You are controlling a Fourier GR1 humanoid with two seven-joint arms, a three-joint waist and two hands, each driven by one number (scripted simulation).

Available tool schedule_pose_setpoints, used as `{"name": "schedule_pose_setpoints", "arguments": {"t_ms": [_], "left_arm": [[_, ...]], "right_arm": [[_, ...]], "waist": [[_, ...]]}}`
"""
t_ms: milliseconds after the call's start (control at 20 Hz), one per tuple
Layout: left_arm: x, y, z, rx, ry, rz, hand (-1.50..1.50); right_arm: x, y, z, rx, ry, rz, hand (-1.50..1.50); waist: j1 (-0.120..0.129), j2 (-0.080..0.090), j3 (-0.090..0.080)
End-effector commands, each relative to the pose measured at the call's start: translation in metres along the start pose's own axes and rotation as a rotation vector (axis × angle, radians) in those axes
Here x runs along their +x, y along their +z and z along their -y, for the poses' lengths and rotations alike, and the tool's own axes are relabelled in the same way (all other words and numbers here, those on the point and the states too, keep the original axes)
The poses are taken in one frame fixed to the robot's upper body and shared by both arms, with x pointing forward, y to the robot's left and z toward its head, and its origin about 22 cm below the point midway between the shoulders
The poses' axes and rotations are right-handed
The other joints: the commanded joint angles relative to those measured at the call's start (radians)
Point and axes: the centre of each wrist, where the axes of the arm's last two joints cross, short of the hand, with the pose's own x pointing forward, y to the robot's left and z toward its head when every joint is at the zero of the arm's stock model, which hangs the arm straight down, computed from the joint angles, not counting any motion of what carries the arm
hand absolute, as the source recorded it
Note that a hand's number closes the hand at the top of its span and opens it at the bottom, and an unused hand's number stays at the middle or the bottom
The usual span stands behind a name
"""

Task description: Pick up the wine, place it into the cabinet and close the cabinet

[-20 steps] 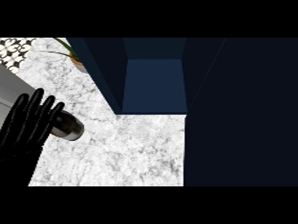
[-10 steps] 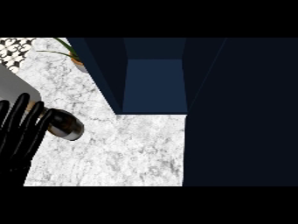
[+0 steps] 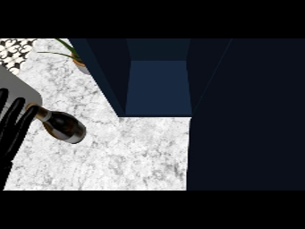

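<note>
From my head view, looking steeply down, the white marbled desk [image 3: 128, 152] fills the lower middle of the frame, and the dark blue cabinet [image 3: 158, 89] stands open at the upper centre, its paler inner panel showing between two darker side walls. Its door [image 3: 254, 116] hangs as a broad dark slab down the whole right side of the frame, edge toward me. In the upper left corner there is a patch of black-and-white patterned tile [image 3: 9, 51], and just beside the cabinet's left wall a potted plant [image 3: 75, 56] sends thin green leaves out over the desk. A grey slab [image 3: 6, 85] runs diagonally through the upper left, ending in a rounded corner near my fingers. Nothing lies on the open marble between the bottle and the cabinet mouth. My left hand [image 3: 3, 134] comes in at the left edge, its black fingers [image 3: 13, 116] straight and spread, released, clasping nothing. The wine [image 3: 62, 126] stands upright on the desk just right of those fingers, its narrow neck toward my fingertips and seemingly touching them, its dark round base pointing lower right toward the frame's centre. My right hand does not show.
</note>
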Motion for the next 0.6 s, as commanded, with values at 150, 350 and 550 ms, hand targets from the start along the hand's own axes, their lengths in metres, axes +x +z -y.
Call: {"name": "schedule_pose_setpoints", "arguments": {"t_ms": [150,350,550], "left_arm": [[0.018,0.005,-0.026,0.016,0.014,0.038,-1.5],[0.017,-0.007,-0.027,0.065,-0.019,0.032,-1.5],[0.037,-0.008,-0.051,0.098,-0.028,0.03,-1.5]], "right_arm": [[0.025,0.01,-0.014,-0.019,-0.001,0.029,-1.5],[0.032,0.021,0.0,-0.015,0.028,0.042,-1.5],[0.037,0.02,-0.003,-0.019,0.033,0.056,-1.5]], "waist": [[0.002,0.0,-0.001],[-0.005,0.0,0.0],[-0.005,-0.001,0.0]]}}
